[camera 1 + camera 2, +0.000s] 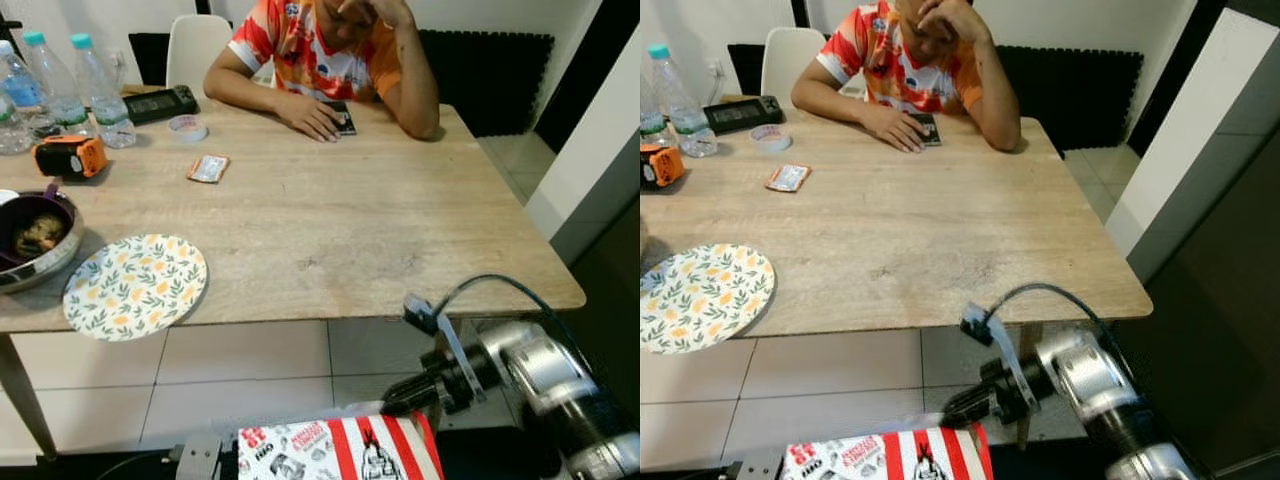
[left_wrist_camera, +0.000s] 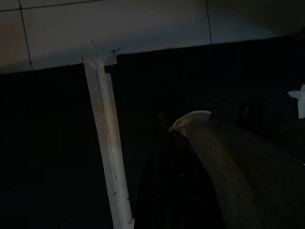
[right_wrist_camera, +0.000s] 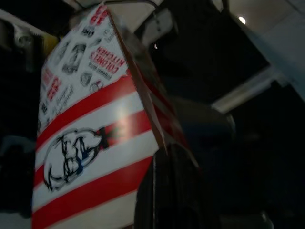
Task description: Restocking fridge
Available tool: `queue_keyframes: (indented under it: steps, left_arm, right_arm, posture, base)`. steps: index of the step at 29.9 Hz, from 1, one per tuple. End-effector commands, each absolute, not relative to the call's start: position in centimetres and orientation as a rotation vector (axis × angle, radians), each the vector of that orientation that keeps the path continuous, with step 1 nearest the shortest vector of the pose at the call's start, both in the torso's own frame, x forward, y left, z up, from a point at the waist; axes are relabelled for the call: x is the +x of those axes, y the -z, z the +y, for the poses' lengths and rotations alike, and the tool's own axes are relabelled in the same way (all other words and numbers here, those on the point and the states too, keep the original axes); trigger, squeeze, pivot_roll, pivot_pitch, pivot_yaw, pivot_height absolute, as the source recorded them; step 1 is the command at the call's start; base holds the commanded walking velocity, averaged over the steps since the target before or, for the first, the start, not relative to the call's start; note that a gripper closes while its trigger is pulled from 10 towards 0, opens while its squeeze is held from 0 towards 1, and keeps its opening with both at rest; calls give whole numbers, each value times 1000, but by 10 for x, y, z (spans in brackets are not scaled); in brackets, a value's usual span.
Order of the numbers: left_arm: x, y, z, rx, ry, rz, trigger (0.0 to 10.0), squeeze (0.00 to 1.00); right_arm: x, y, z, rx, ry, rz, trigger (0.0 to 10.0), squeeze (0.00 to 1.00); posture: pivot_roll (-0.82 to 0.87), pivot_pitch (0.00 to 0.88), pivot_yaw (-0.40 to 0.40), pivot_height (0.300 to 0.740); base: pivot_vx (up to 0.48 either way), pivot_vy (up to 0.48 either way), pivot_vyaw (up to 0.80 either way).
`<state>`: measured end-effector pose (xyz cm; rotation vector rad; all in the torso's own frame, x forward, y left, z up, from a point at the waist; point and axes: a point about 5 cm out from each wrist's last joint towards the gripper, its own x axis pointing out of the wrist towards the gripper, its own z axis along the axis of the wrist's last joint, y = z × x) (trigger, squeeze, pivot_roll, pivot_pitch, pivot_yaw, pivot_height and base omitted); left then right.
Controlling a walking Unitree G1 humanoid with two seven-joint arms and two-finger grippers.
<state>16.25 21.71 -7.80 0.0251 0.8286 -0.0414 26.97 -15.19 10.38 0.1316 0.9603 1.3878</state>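
Observation:
A red-and-white striped fast-food box (image 1: pixel 335 450) with a printed face hangs low in front of me, below the table's front edge. My right gripper (image 1: pixel 392 402) reaches in from the right, its black fingers shut on the box's right edge. In the right wrist view the box (image 3: pixel 90 138) rises up close over the dark fingers. A grey piece of my left arm (image 1: pixel 200 455) sits at the box's left end. The left wrist view is very dark, with a pale straight bar (image 2: pixel 107 143) and tiled floor (image 2: pixel 119 28).
The wooden table (image 1: pixel 380 230) carries a floral plate (image 1: pixel 135 285), a metal bowl (image 1: pixel 35 240), water bottles (image 1: pixel 100 90), an orange device (image 1: pixel 70 155) and a small packet (image 1: pixel 208 168). A person (image 1: pixel 320 50) sits at its far side. White and dark panels (image 1: pixel 1200 150) stand on the right.

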Motion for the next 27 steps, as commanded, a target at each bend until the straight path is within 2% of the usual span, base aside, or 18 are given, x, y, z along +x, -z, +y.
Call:
queue_keyframes:
  steps: [1,6,11,19,20,22,24,25,27]
  left_arm:
    - [154,84,211,19,58,869,10000,0]
    - [155,84,210,21,63,876,10000,0]
    - [159,84,208,20,66,883,10000,0]
    - [159,84,209,21,63,887,10000,0]
    - [160,84,209,21,63,887,10000,0]
    - [160,84,209,21,62,888,10000,0]
    - [160,84,209,18,58,888,10000,0]
    - [160,84,209,18,58,888,10000,0]
    - [161,84,209,16,56,888,10000,0]
  right_arm:
    - [264,-107,-155,143,-1356,936,0,0]
    - [259,-91,-164,140,-1248,929,0,0]
    - [259,-35,-197,145,-825,945,0,0]
    - [243,-4,-215,182,-590,980,0,0]
    - [237,8,-221,187,-499,987,0,0]
    - [235,12,-224,190,-460,989,0,0]
    - [229,26,-235,215,-285,971,0,0]
    - [229,26,-235,215,-285,971,0,0]
    - [221,36,-241,289,-148,961,0,0]
  posture:
    - [38,110,-72,740]
    - [27,108,-62,740]
    - [22,104,-57,740]
    - [20,92,-50,740]
    - [22,89,-51,740]
    - [24,88,-52,740]
    - [25,81,-54,740]
    - [25,81,-54,740]
    - [25,81,-54,740]
  base:
    - [0,0,0]
    - [0,0,0]
    - [0,0,0]
    - [0,0,0]
    - [0,0,0]
    - [0,0,0]
    - [0,0,0]
    - [0,0,0]
    - [0,0,0]
